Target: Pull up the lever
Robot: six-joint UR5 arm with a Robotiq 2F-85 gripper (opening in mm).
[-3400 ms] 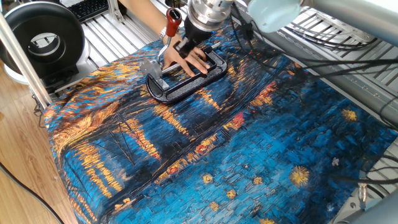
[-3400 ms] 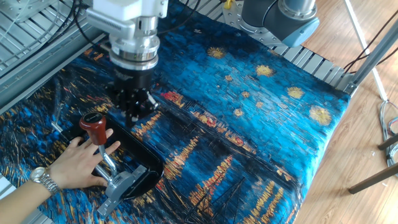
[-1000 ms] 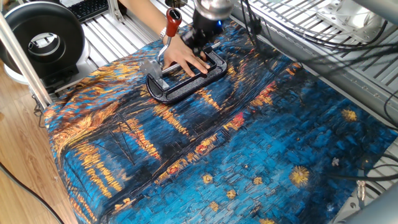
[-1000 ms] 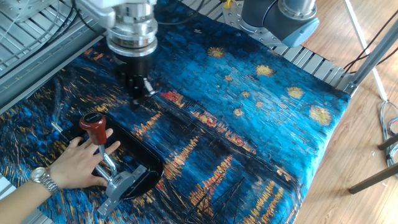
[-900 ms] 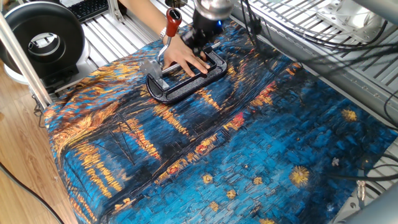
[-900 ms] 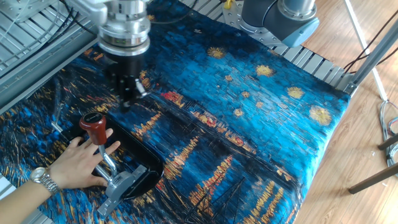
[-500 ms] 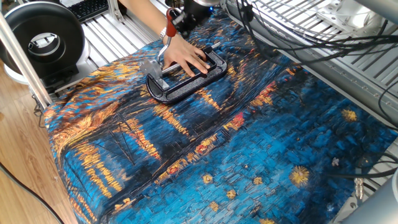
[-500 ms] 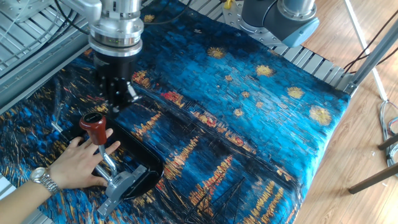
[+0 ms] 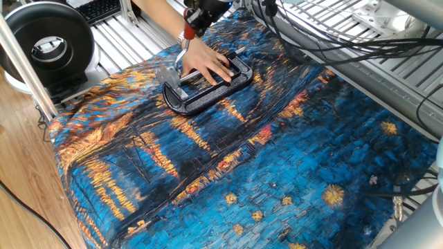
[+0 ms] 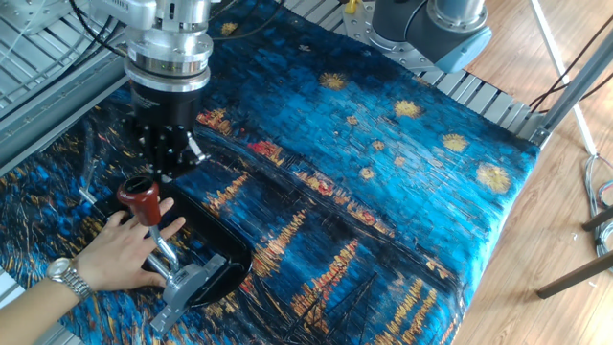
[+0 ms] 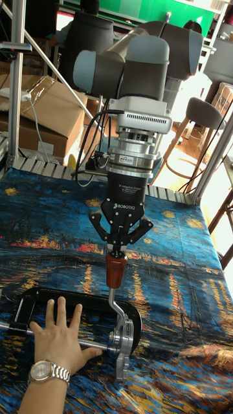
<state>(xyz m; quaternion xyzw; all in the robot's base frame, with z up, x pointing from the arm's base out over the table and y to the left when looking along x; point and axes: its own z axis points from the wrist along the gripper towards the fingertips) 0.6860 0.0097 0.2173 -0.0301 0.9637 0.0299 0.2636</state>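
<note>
Your table wears a blue-and-orange painted cloth (image 10: 402, 192). On it lies the black oval cast-iron clamp frame (image 11: 29, 299), pinned flat by a person's hand (image 11: 59, 339) with a wristwatch. Your black two-finger gripper (image 11: 116, 252) has its fingers shut against the red tip of the thin curved silver lever (image 11: 115, 288), which stands upright from its silver bracket (image 11: 123, 352).

Arm upright, gripper (image 11: 120, 247) pointing down at a slant, jaws pinched together.
</note>
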